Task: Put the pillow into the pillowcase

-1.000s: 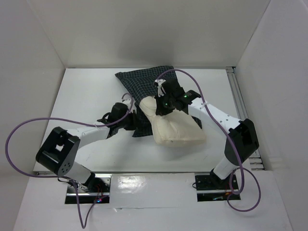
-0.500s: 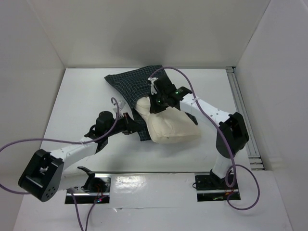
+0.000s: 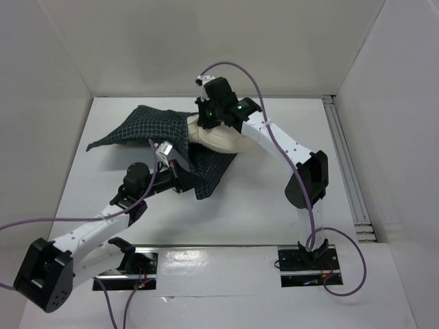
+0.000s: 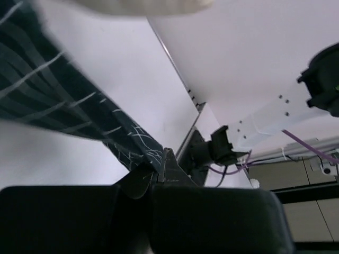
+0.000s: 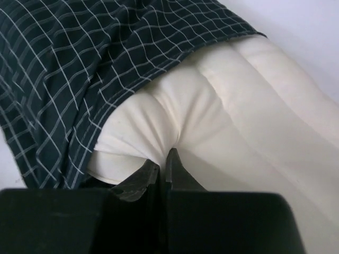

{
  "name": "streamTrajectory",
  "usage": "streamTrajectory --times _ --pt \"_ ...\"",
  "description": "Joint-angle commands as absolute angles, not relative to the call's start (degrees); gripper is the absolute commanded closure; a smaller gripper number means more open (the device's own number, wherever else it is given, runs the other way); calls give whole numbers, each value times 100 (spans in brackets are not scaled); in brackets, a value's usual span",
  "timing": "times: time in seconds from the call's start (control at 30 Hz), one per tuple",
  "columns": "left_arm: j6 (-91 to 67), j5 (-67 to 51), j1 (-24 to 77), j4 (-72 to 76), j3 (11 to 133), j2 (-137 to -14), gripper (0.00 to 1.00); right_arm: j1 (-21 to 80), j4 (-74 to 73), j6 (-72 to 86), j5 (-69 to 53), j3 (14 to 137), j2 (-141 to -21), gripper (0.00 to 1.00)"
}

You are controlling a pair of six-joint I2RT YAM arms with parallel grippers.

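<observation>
The dark checked pillowcase [image 3: 140,133] is held up, spread over the table's back left. The cream pillow [image 3: 223,140] hangs from my right gripper at its right end, and its left end is covered by the cloth. My right gripper [image 3: 204,125] is over that end, shut, and pinches a fold of the pillow [image 5: 238,106] just beside the edge of the pillowcase [image 5: 79,63]. My left gripper [image 3: 186,171] is at the cloth's near edge. It is shut on a corner of the pillowcase [image 4: 58,100], which runs taut up to the left. A sliver of pillow [image 4: 137,5] shows at the top.
White walls enclose the table on three sides. A metal rail [image 3: 343,157] runs along the right edge. The right arm's upright link [image 3: 305,181] stands right of the pillow, and its base [image 4: 212,151] shows in the left wrist view.
My left gripper closed on the pillowcase edge. My right gripper carried the pillow back and left, and the pillowcase spread out to the left over the pillow's end.
</observation>
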State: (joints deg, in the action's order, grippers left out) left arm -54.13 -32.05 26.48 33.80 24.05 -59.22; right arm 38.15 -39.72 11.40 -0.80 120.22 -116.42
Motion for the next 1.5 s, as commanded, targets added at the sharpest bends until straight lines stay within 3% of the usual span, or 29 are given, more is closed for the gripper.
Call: streamTrajectory --times 0.0,0.2,0.23,0.27,0.33,0.37,0.4,0.5,0.6,0.77,0.9,1.0,1.03,1.07,1.23,1.27,1.3,1.33,1.43,1.47 --pt "-5328 -4114 2821 2896 2522 -5222 100 4059 -2613 1195 441 11060 -11522 100" --pt "-4668 -2982 2698 584 2882 -4228 100 4570 -1786 1687 18 9177 -11312 100" --pt "-4493 -2745 2698 -290 3031 -4228 94 4570 -1784 1748 -52 9080 -11233 100" --pt "-4404 -2568 2637 -638 3319 -4167 71 4640 -1784 1749 -288 9018 -11172 100" --pt "-4202 -2155 2637 -1367 3663 -4079 33 4641 -1933 1697 -447 8965 -10882 43" --pt "-4201 -2032 2567 -1528 3726 -4026 2 4641 -2003 1644 -448 8852 -10750 25" --pt "-4140 -1813 2506 -1625 3727 -3973 0 4641 -2004 1513 -396 8737 -10427 10" --pt "-4140 -1556 2216 -1740 3727 -3867 0 4178 -1882 1459 -26 7941 -9724 1" --pt "-4140 -1451 1996 -1740 3727 -4112 4 3213 -1574 1512 -123 7209 -9335 1" --pt "-4209 -1503 1995 -1872 4366 -5366 21 2049 -1073 2179 -112 6837 -9737 11" --pt "-4210 -1345 2057 -2293 4998 -5993 23 1802 -1159 2241 -552 7241 -10703 14" --pt "-4210 -1038 2109 -2759 5482 -6450 25 2003 -976 2320 -957 7042 -10750 63" --pt "-4149 -863 2109 -2864 5597 -6556 25 2256 -880 2442 -1010 6614 -10462 88" --pt "-4070 -783 2109 -3013 5729 -6783 25 2415 -809 2539 -1011 6401 -10276 97" --pt "-3877 -317 2320 -3900 6503 -7522 25 3811 -536 2944 -1134 5030 -8958 100" --pt "-3876 -160 2399 -3972 6565 -7619 25 3910 -728 3084 -1064 4958 -8625 94" --pt "-3815 -89 2460 -4025 6618 -7698 23 3911 -816 3085 -1003 4896 -8465 59" --pt "-3814 8 2522 -4086 6670 -7847 21 3911 -870 3085 -924 4835 -8307 41" --pt "-3814 316 2794 -4166 6872 -8041 12 3604 -1089 3006 -809 4711 -7753 9" --pt "-3814 438 2952 -4279 6873 -8207 10 3395 -1090 2928 -809 4711 -7691 6"
